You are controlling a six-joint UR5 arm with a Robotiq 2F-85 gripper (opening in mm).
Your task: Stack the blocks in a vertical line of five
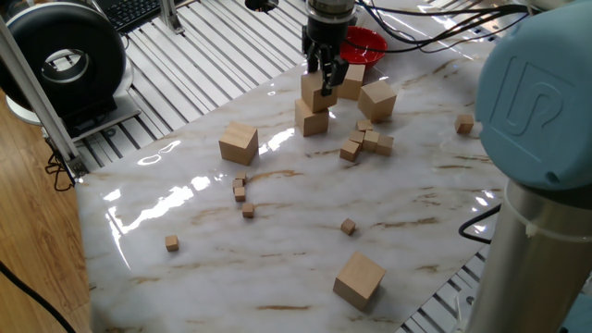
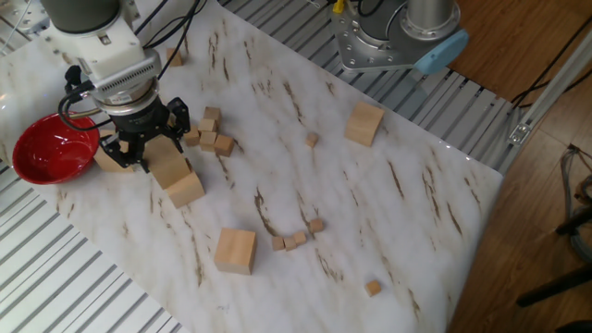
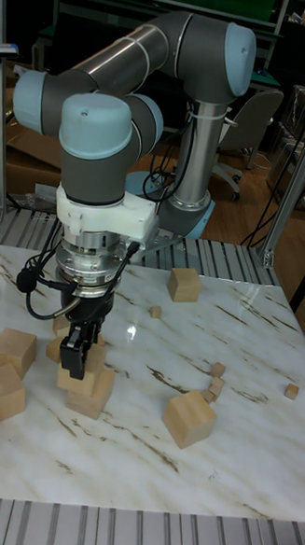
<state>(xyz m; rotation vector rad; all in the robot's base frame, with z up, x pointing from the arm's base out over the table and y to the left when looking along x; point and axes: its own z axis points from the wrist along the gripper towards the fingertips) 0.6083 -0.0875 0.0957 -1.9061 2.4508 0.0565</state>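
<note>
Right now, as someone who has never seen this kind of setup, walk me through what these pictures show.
The grey and blue machine is a robot arm; at its tip is a pincer. Two cameras watch the marble table from adjacent sides, and a tall one faces the arm. The pincer is closed on a large wooden block, which sits askew on a second block. Four more large blocks lie around. Tiny cubes are scattered about, and a red bowl sits at the table's edge.
</note>
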